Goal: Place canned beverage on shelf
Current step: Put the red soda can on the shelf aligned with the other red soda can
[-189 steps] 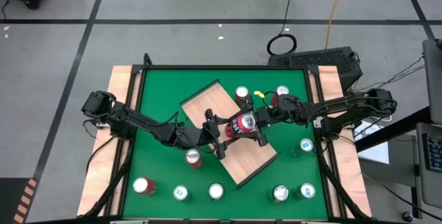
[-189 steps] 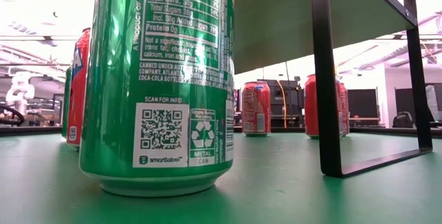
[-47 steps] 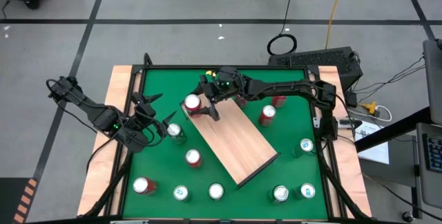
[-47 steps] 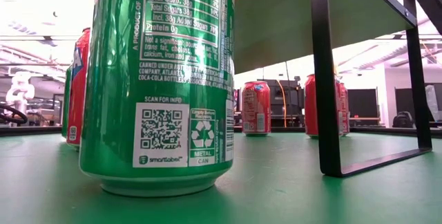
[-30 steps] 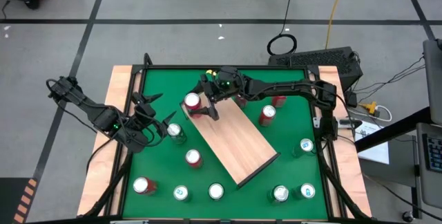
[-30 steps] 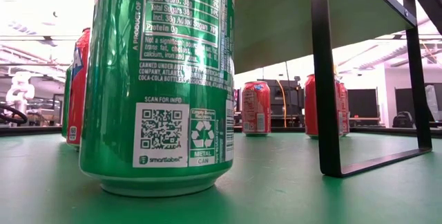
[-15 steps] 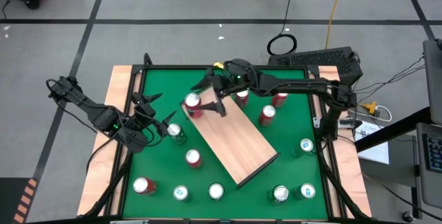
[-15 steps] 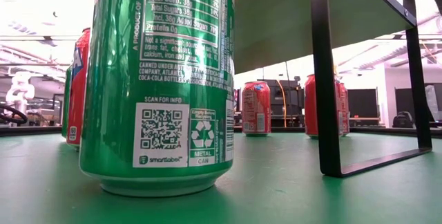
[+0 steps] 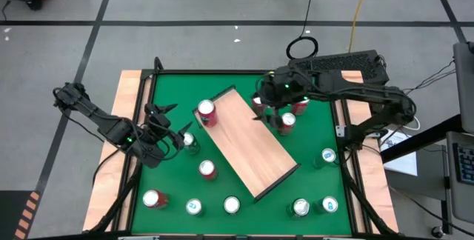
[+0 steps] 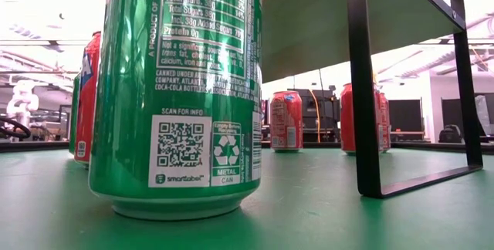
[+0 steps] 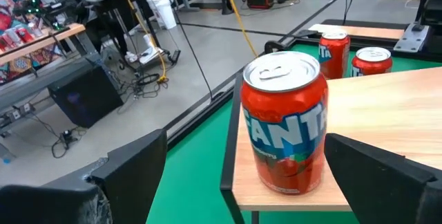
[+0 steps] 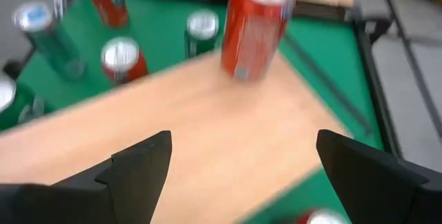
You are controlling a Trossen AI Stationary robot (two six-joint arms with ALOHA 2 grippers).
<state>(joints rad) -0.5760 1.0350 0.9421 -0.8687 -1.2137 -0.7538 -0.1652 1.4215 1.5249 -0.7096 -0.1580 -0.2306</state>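
A red Fanta can [image 11: 284,120] stands upright on its base on the far left corner of the shelf [image 9: 255,140], a light wood board on black legs. In the high view the same can [image 9: 207,112] shows at that corner. My right gripper [image 9: 268,110] hangs open above the shelf's right edge, away from the can; its wrist view shows the open gripper [image 12: 243,137] over the board with the can [image 12: 254,23] beyond. My left gripper [image 9: 172,121] waits open near the table's left edge, pointing at the can and short of it.
Several more cans stand on the green table: red ones [image 9: 285,121] right of the shelf, one red [image 9: 208,169] left of it, a green one [image 9: 191,142] by my left gripper, and a row [image 9: 232,205] along the near edge. A green can [image 10: 177,88] fills the low view.
My right gripper, open beside the red can, has drawn back from it, rising and going toward the table's right edge across the shelf. The red can stays upright on the shelf's corner.
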